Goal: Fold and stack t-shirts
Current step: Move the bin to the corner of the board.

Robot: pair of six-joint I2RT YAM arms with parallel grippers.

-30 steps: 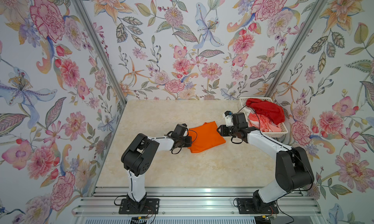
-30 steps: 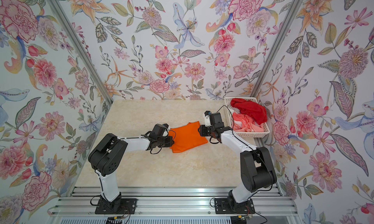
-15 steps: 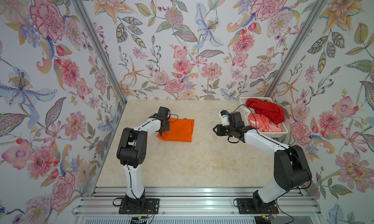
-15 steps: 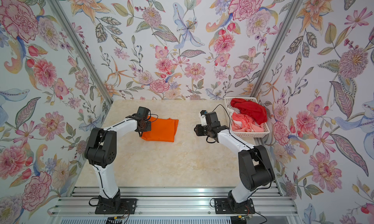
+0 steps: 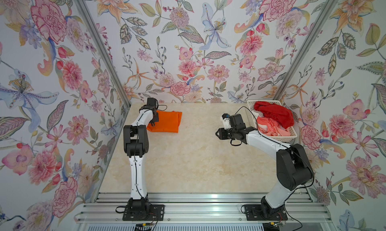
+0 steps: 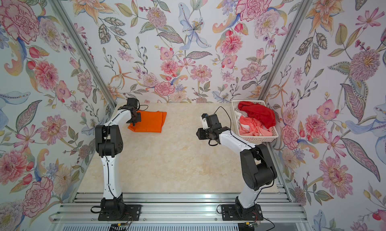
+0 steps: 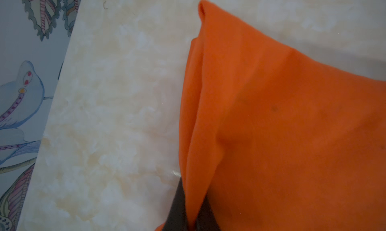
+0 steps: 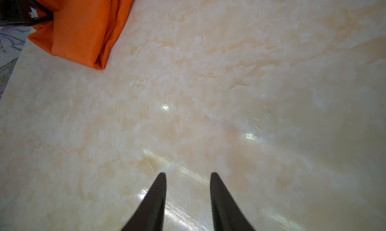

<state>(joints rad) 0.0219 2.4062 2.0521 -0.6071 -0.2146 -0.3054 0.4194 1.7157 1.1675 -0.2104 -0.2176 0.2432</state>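
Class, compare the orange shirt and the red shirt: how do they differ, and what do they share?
The orange shirt lies folded flat; the red shirt is crumpled. The orange shirt is on the table; the red shirt sits in the basket. The left gripper pinches the orange shirt; nothing holds the red shirt. Both are plain cloth.

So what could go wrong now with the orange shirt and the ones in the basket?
1. The left fingers pinch only one edge of the folded orange t-shirt. If they pull away while shut, the fold may drag open.
2. The red t-shirt lies bunched over the pink-and-white t-shirt in the basket, so the open right fingers might lift both at once.
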